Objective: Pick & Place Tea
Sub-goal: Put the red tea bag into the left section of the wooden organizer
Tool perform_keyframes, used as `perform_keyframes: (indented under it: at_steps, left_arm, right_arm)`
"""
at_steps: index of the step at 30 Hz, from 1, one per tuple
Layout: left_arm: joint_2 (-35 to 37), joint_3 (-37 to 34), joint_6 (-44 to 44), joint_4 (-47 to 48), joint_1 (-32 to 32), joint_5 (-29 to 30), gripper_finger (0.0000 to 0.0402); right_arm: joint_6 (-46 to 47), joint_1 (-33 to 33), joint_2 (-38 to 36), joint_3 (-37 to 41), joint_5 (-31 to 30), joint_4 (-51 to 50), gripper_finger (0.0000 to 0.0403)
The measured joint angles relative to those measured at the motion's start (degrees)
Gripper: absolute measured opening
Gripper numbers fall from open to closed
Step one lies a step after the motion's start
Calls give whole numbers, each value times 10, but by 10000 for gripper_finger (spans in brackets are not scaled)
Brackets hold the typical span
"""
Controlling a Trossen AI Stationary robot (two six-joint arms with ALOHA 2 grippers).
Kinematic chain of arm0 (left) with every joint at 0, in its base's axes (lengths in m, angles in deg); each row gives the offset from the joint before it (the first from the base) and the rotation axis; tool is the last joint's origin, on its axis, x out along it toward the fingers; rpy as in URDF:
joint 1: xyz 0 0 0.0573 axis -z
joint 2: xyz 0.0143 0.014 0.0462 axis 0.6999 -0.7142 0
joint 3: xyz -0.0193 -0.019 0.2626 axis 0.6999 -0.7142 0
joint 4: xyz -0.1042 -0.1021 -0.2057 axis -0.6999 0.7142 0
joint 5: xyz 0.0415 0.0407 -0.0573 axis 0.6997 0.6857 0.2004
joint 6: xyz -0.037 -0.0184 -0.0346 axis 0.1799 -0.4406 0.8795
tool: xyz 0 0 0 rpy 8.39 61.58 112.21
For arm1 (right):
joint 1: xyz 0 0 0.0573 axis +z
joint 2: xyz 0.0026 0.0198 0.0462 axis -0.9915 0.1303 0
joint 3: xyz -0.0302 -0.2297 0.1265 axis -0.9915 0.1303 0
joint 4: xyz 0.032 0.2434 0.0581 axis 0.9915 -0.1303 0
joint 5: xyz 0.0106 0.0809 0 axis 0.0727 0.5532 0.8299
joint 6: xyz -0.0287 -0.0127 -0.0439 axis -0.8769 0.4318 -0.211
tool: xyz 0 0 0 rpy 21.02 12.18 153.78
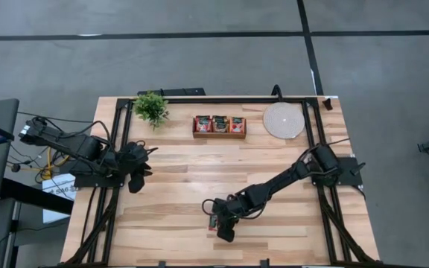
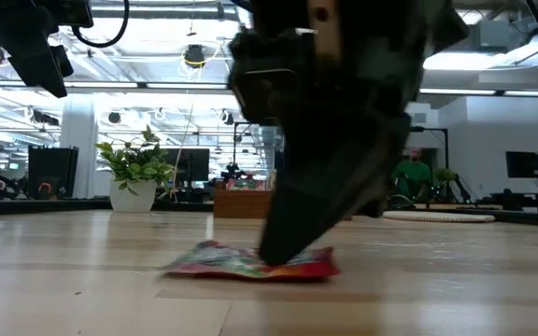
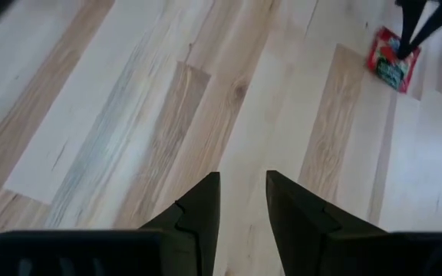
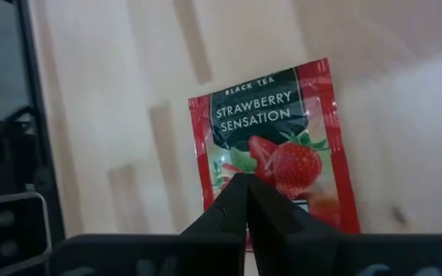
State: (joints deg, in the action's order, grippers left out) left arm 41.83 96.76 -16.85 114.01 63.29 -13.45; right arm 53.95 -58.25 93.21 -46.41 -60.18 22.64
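The wooden table (image 1: 177, 171) sits on a gray floor, and the low view looks past it into a big bright room with lamps and screens. In that low view the right arm is so close that it fills the middle as a big dark shape, and it hides much of the tea bag (image 2: 250, 263). From above, the tea bag (image 1: 213, 222) is only a small red bit peeking out beside the right gripper (image 1: 224, 229), near the front edge of the table.

The right wrist view shows the tea bag (image 4: 275, 149) best. It is a flat red packet with a dark green patch, white words that say "BLACK TEA" and "STRAWBERRY SENSATION", and a picture of a strawberry. It lies flat on the wood. The right gripper (image 4: 244, 192) has its two dark fingers pressed together, with the tips over the packet's middle. I cannot tell if they pinch it.

The left gripper (image 3: 242, 201) waits over bare wood on the left side, its fingers a little apart.

At the back stand a small green plant (image 1: 151, 108), a wooden box (image 1: 220, 134) with three tea packets in it, and a round pale mat (image 1: 284, 120)
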Motion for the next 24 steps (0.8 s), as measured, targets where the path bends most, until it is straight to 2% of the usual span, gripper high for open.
perform_keyframes:
  at_steps: [5,10,24]
  left_arm:
    - [0,0,0,-2,0,0,99]
    - [0,0,-2,-5,0,-5,99]
    - [0,0,-15,-10,0,-5,99]
  right_arm:
    - [9,-11,20,-38,-22,-4,0]
    - [48,-43,18,-42,-97,-6,0]
    - [214,-131,20,-40,-201,4,0]
